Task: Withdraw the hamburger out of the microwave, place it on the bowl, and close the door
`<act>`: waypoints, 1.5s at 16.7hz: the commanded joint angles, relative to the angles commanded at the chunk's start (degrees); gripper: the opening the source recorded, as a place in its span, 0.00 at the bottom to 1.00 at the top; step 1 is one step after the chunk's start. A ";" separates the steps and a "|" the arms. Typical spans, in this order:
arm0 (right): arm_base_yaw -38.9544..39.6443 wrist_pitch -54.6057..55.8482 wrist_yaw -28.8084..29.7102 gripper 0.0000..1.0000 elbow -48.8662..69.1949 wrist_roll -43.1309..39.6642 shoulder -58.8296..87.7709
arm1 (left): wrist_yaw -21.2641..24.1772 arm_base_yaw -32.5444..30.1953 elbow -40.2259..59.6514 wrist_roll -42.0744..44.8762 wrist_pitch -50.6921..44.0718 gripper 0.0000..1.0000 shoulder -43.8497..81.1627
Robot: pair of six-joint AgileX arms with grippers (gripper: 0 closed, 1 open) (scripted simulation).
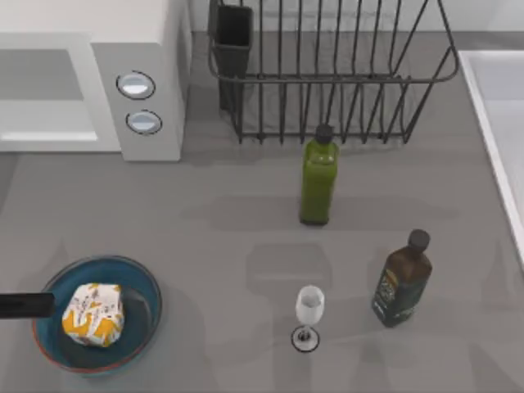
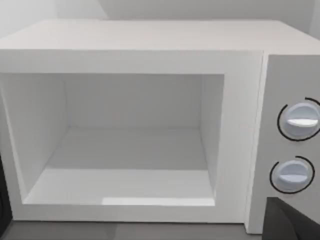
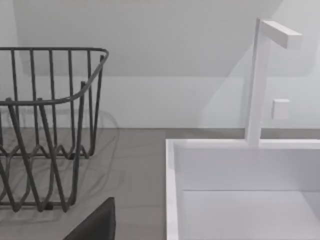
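From above, a dark bar-shaped part of the left arm (image 1: pixel 24 305) reaches in level from the tabletop's left edge and ends at the rim of the bowl (image 1: pixel 143 286), a wide shallow dish, glossy blue inside with a thin reddish-brown rim; whether its pincer is spread or pressed together cannot be told from here. The hamburger (image 1: pixel 92 314), a rounded lump in white wrapper with orange-yellow patches and dark specks, sits inside the bowl, just beside that dark tip and perhaps touching it. At the top left stands the microwave (image 1: pixel 155 49), a smooth white box with two silver-ringed round knobs (image 1: pixel 136 84) on its panel. A dark wire rack (image 1: pixel 327 74) with a black cup at its corner stands behind a green bottle (image 1: pixel 318 182); a brown bottle (image 1: pixel 402 281) and a clear wine glass (image 1: pixel 309 308) stand nearer on the matte grey tabletop (image 1: pixel 229 246), and a white sink's rim (image 1: pixel 491 123) runs down the right edge. The left wrist view faces the microwave's cavity, open and bare, with flat white walls, and the two knobs beside it; a dark wedge shows at one corner. The right wrist view shows the rack's bent wires, the white sink basin with a square-section tap (image 3: pixel 260 80), and a dark wedge at the frame's edge.
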 joint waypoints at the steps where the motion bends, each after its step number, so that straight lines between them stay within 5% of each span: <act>1: 0.00 0.00 0.00 1.00 0.00 0.00 0.00 | -1.71 -1.70 0.16 0.00 -0.20 0.00 -0.03; 8: 0.00 0.00 0.00 1.00 0.00 0.00 0.00 | -3.21 -3.17 0.21 -0.03 -0.17 0.00 0.20; 17: 0.00 0.00 0.00 1.00 0.00 0.00 0.00 | 7.05 7.07 3.50 0.21 9.05 0.00 12.72; 22: 0.00 0.00 0.00 1.00 0.00 0.00 0.00 | 5.88 5.87 3.13 0.24 9.30 0.00 12.76; 25: 0.00 0.00 0.00 1.00 0.00 0.00 0.00 | -0.11 -0.12 2.51 0.23 11.10 0.00 13.93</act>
